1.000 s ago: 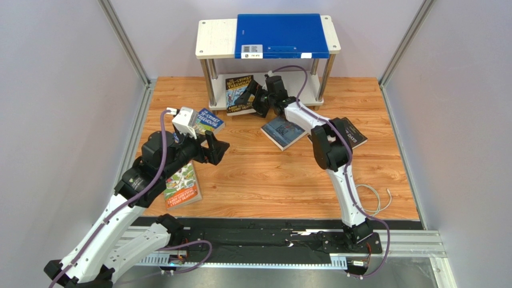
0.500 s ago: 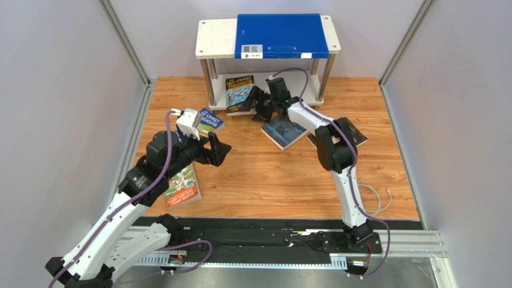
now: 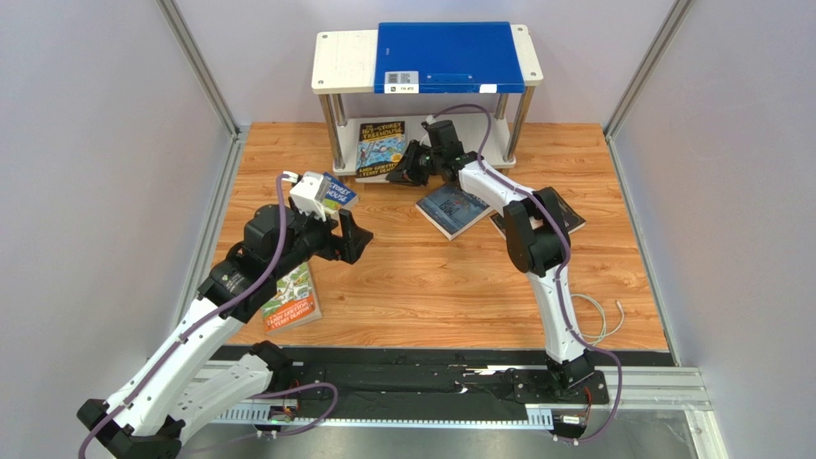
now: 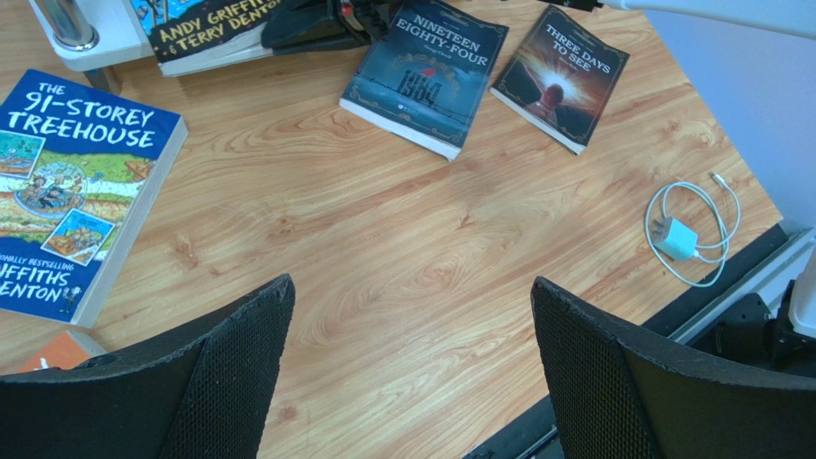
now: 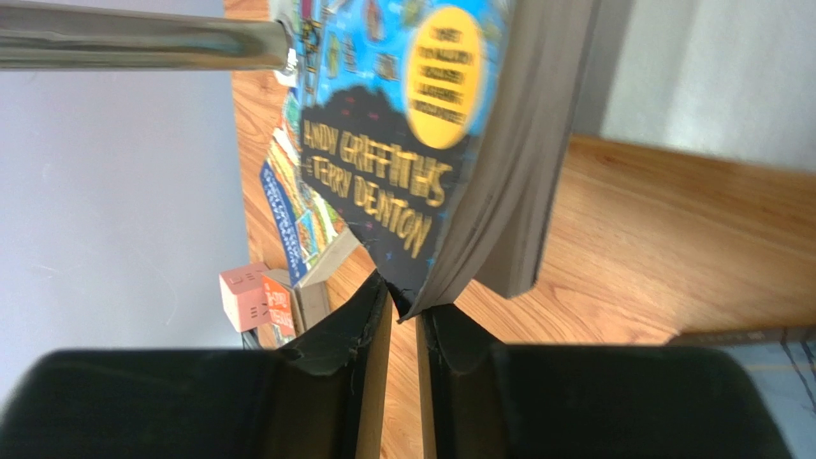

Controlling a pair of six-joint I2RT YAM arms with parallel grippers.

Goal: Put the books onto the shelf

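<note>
Starting at 12 o'clock of the table [image 3: 431, 287], the shelf [image 3: 345, 62] is noted, with a blue folder [image 3: 450, 55] laid flat on the right part of its top board.

The dark Treehouse [image 3: 381, 148] is seen partly on the lower board, left of centre, with its near end toward the table. Whether it is raised off the board cannot be told.

The right gripper [image 3: 414, 164] is placed at 4 o'clock of this book. In the right wrist view its jaws are drawn narrow and the book's corner is pinched between the fingertips [image 5: 378, 316].

The left gripper [image 3: 345, 234] is held above bare wood at 9 o'clock of the table, jaws spread wide, with nothing between them.

Other books, all flat on the table:
- blue Treehouse [image 3: 337, 196], at 11 o'clock of the left gripper, partly hidden by the wrist camera
- orange Treehouse [image 3: 292, 298], at 7 o'clock of the left gripper
- navy book [image 3: 450, 208], at 5 o'clock of the right gripper
- brown book [image 3: 567, 212], at 3 o'clock of the navy book, mostly covered by the right arm

A white cable [image 3: 599, 320] is seen at 4 o'clock of the table.
</note>
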